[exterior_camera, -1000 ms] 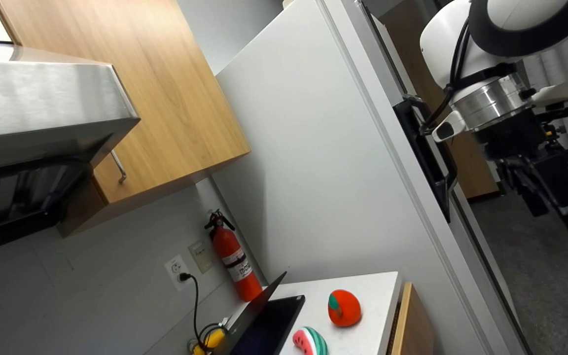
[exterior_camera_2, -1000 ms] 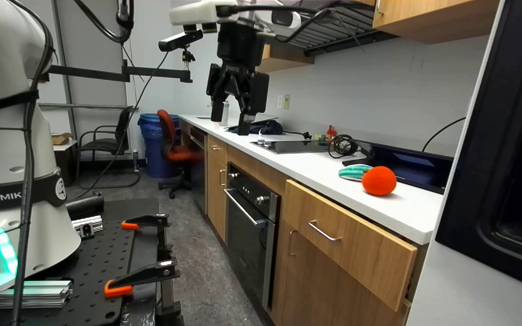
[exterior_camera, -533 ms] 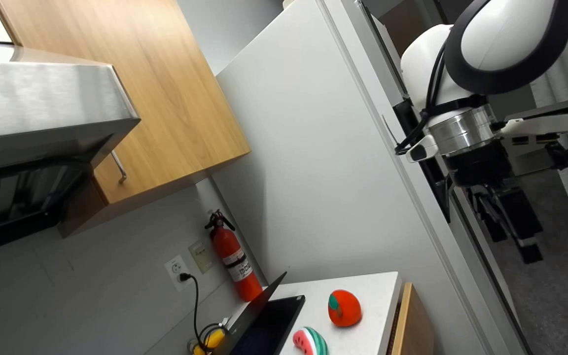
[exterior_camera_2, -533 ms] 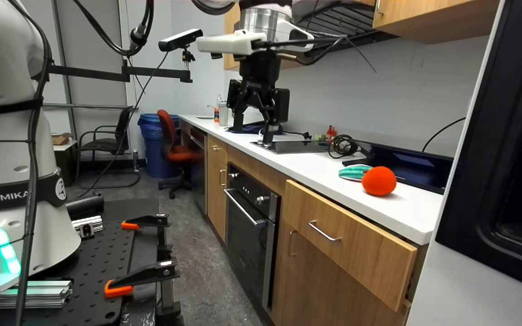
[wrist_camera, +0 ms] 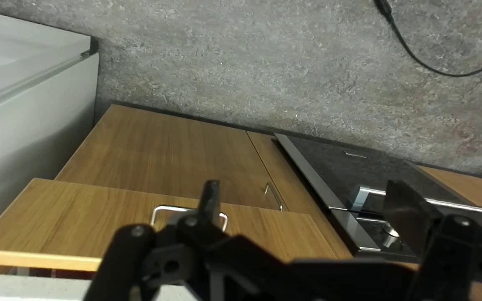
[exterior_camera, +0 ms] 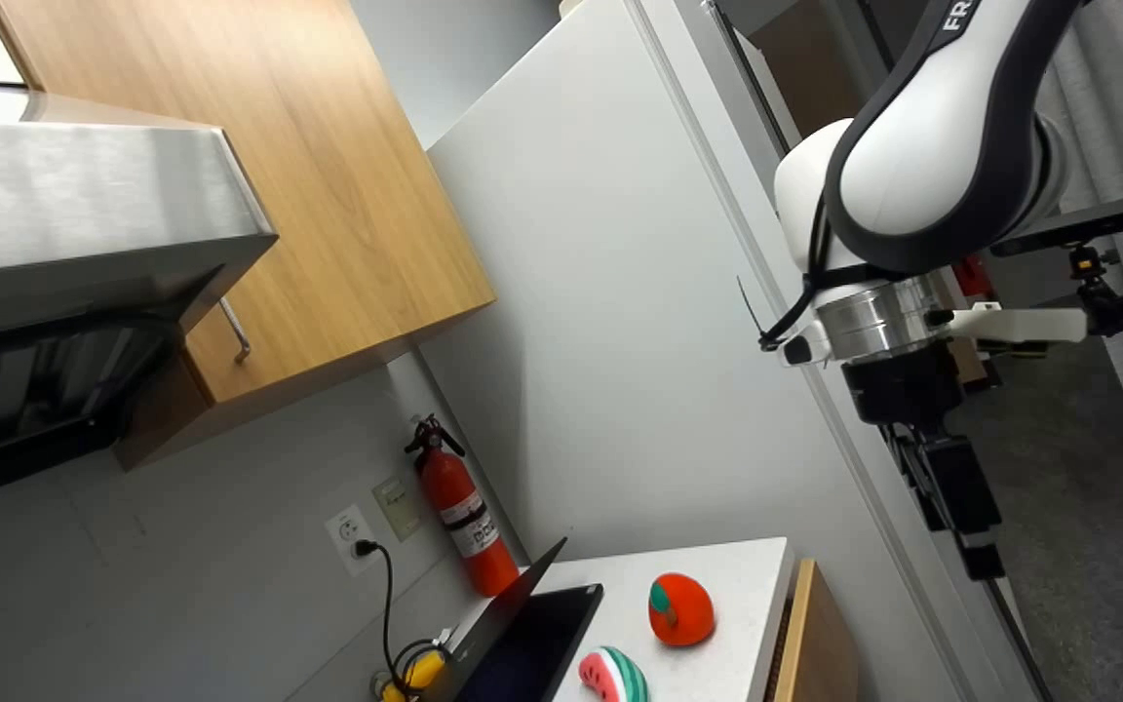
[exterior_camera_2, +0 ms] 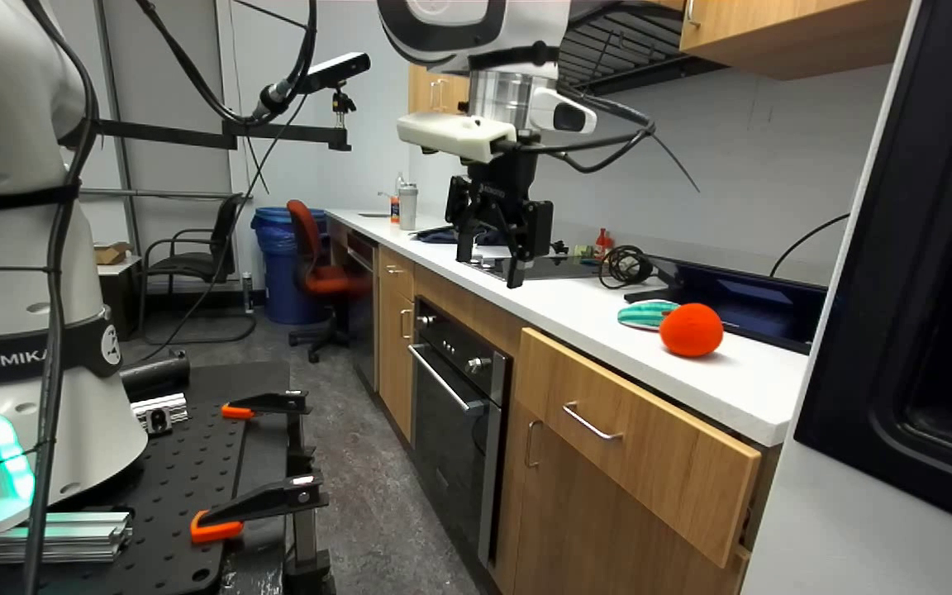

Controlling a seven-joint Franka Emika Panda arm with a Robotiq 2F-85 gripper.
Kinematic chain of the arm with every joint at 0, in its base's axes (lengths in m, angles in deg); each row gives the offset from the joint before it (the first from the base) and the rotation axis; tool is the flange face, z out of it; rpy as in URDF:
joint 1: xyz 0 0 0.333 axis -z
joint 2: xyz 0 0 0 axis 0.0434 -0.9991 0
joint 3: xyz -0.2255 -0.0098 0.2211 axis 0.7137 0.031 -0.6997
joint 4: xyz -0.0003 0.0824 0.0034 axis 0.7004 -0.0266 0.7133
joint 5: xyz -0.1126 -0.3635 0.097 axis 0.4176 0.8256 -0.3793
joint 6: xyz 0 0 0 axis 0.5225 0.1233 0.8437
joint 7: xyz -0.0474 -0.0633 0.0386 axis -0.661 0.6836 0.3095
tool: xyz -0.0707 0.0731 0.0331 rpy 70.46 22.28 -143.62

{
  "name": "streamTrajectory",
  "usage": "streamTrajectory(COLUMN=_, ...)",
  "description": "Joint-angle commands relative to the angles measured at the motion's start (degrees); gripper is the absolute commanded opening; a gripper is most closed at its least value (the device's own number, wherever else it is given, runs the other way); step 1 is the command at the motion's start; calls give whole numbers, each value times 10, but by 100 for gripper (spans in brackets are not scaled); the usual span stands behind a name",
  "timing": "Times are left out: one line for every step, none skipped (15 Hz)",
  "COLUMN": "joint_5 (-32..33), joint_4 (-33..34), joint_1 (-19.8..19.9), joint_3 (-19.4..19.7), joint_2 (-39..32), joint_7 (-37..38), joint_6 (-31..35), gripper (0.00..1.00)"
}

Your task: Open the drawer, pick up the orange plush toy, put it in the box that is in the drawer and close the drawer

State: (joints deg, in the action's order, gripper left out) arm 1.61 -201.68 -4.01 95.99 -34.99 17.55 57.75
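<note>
— Where does the orange toy sit?

— On the white counter, near the front corner by a tall white panel, a toy watermelon slice lying close to it.

— And the hand?

— Fingers spread wide, nothing between them, it hangs above and apart from the metal handle of the drawer, which stands ajar beneath the counter's front edge.

— How should the toy handle?

— Soft and light, by its looks. A gentle squeeze across its round middle, from above, likely holds; pinched near the top, it may slip and roll toward the front edge.

— And the drawer?

— Stiff and heavier, one judges, and probably first in line. The slim handle looks smooth, so hooking it from behind should beat pinching.

— Any sign of the box?

— Perhaps the dark red strip in the gap, though too little shows to tell.
</note>
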Motion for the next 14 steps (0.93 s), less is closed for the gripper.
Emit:
streamTrajectory(joint_5=-51, joint_4=30, joint_1=1, joint_3=-17, joint_2=-60, joint_7=-35, joint_6=29, gripper=93)
streamTrajectory(joint_5=-62, joint_4=36, joint_1=3, joint_3=-23, joint_2=-72, joint_7=-41, joint_6=32, gripper=74)
streamTrajectory(joint_5=-69, joint_4=41, joint_1=5, joint_3=-30, joint_2=-84, joint_7=-46, joint_6=38, gripper=72)
streamTrajectory(joint_5=-75, joint_4=46, joint_1=8, joint_3=-37, joint_2=-98, joint_7=-52, joint_6=44, gripper=65)
streamTrajectory(joint_5=-80, joint_4=51, joint_1=11, joint_3=-43, joint_2=-109, joint_7=-54, joint_6=49, gripper=57)
streamTrajectory(joint_5=-83, joint_4=56, joint_1=15, joint_3=-49, joint_2=-121, joint_7=-57, joint_6=55, gripper=48)
streamTrajectory(joint_5=-86, joint_4=60, joint_1=18, joint_3=-54, joint_2=-131, joint_7=-60, joint_6=61, gripper=42)
streamTrajectory(joint_5=-87, joint_4=65, joint_1=23, joint_3=-60, joint_2=-142, joint_7=-62, joint_6=66, gripper=33)
streamTrajectory(joint_5=-88, joint_4=70, joint_1=28, joint_3=-65, joint_2=-152, joint_7=-65, joint_6=71, gripper=26)
streamTrajectory(joint_5=-89, joint_4=76, joint_1=33, joint_3=-70, joint_2=-162, joint_7=-68, joint_6=76, gripper=17)
streamTrajectory(joint_5=-91, joint_4=81, joint_1=39, joint_3=-75, joint_2=-171, joint_7=-73, joint_6=83, gripper=11)
streamTrajectory(joint_5=-93, joint_4=87, joint_1=46, joint_3=-80, joint_2=-181, joint_7=-80, joint_6=89, gripper=4)
streamTrajectory(joint_5=-97, joint_4=93, joint_1=53, joint_3=-85, joint_2=-189, joint_7=-88, joint_6=95, gripper=0)
streamTrajectory(joint_5=-100, joint_4=100, joint_1=61, joint_3=-91, joint_2=-200, joint_7=-98, joint_6=103, gripper=0)
